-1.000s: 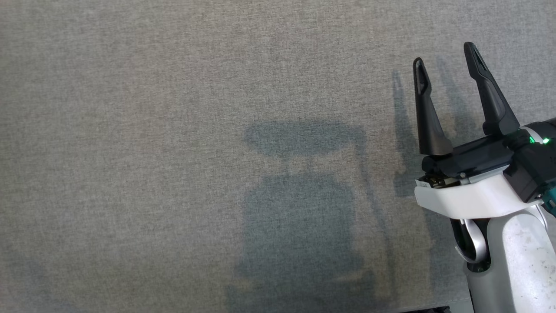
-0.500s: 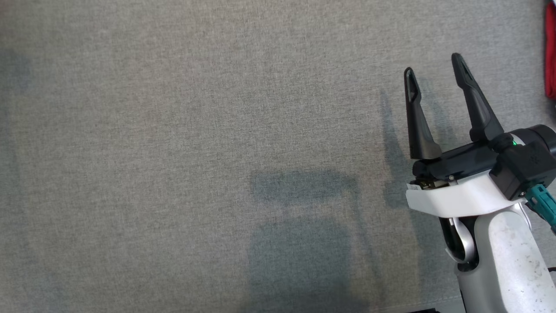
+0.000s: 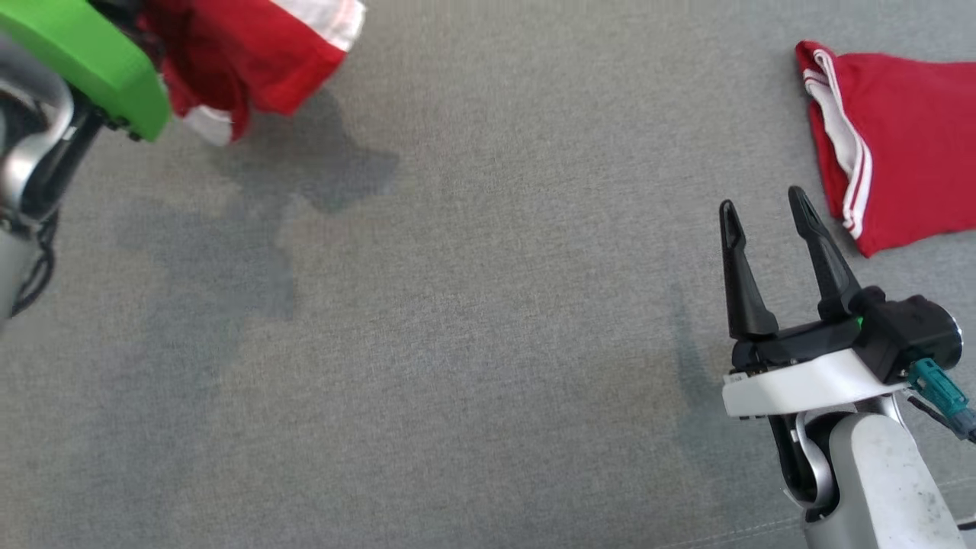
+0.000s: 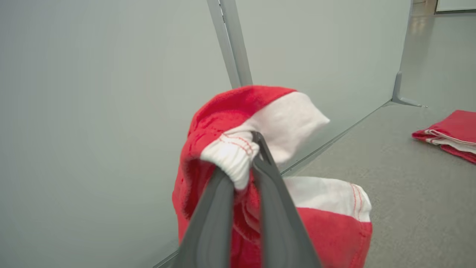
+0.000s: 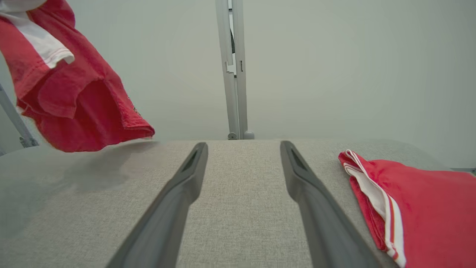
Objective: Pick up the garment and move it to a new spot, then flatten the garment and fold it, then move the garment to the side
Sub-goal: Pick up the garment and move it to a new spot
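**Head view.** A grey woven worktop (image 3: 488, 320) spreads across the picture. At eleven o'clock, the left arm's green cover (image 3: 91, 69) reaches in from the corner. The garment (image 3: 259, 53), red with white bands, hangs bunched just beyond it. It is lifted clear of the cloth surface and throws a soft shadow (image 3: 335, 164) toward five o'clock. At four o'clock sits the right end effector (image 3: 762, 202). Its two dark fingers point to twelve and are spread wide, with nothing between them. At two o'clock a second red garment (image 3: 907, 137) with white stripes lies flat on the worktop. It is near the right fingertips but apart from them.

**Left wrist view.** The left end effector (image 4: 241, 163) rises from six o'clock with its fingers drawn narrow, pinching the garment's white ribbed edge. The red body droops around and below the fingers. A pale wall panel (image 4: 93, 111) stands behind, with a grey post (image 4: 230, 41) at twelve o'clock. The second red garment lies far out at three o'clock.

**Right wrist view.** The right fingers (image 5: 178, 193) run up from six o'clock, wide apart over bare worktop. The held garment dangles at ten o'clock above the surface, its lower hem free. The second red garment rests at four o'clock, just beside the right-hand finger. The grey post stands at twelve o'clock against the pale wall.
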